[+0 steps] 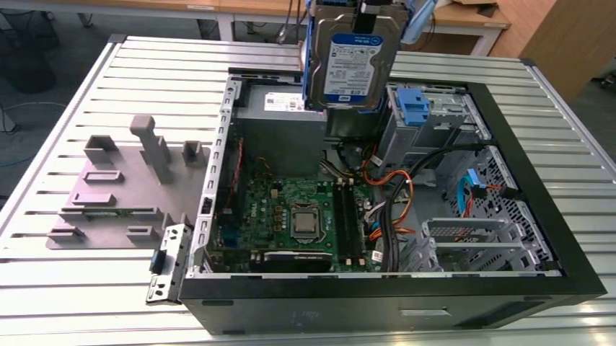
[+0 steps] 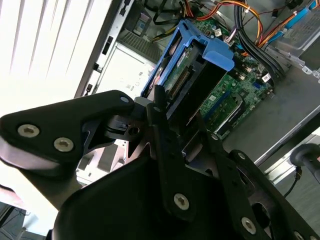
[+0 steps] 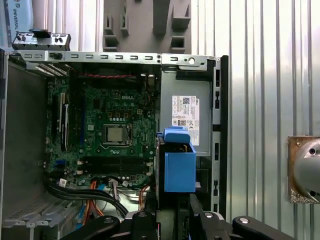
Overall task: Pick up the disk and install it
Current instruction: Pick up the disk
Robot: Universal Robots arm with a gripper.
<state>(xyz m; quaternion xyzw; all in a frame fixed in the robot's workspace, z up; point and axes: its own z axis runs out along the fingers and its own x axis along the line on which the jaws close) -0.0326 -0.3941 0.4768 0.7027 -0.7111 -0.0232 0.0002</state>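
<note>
A slatted metal worktop (image 1: 77, 288) carries an open case (image 1: 385, 306) lying on its side, with desks and floor behind. In the exterior view the disk (image 1: 348, 65) hangs upright in the air above the case's far edge, label toward the camera, held from above by the gripper (image 1: 371, 11). Its lower edge shows against the power supply (image 1: 284, 108). A blue latch (image 1: 412, 108) stands in the drive bay just to the exterior view's right of it. The board (image 1: 288, 216) lies open and flat below, while cables (image 1: 385, 187) crowd the space between the board and the bay. A grey fixture (image 1: 125, 194) sits on the slats at the exterior view's left, apart from the case.

In the second wrist view the black fingers (image 2: 159, 115) pinch the disk (image 2: 185, 80) from both sides at its near end, and its blue handle (image 2: 217, 52) points away toward the board (image 2: 235, 95). The gripper (image 2: 177, 107) is clear of the case walls.

In the first wrist view the disk (image 3: 179, 165) is seen end-on, its blue handle foremost, over the line where the board (image 3: 110, 130) meets the power supply (image 3: 187, 120). The gripper (image 3: 175, 217) is below it in the picture. The case's rim (image 3: 222, 125) runs just beside the power supply, with bare worktop (image 3: 260, 75) beyond.
</note>
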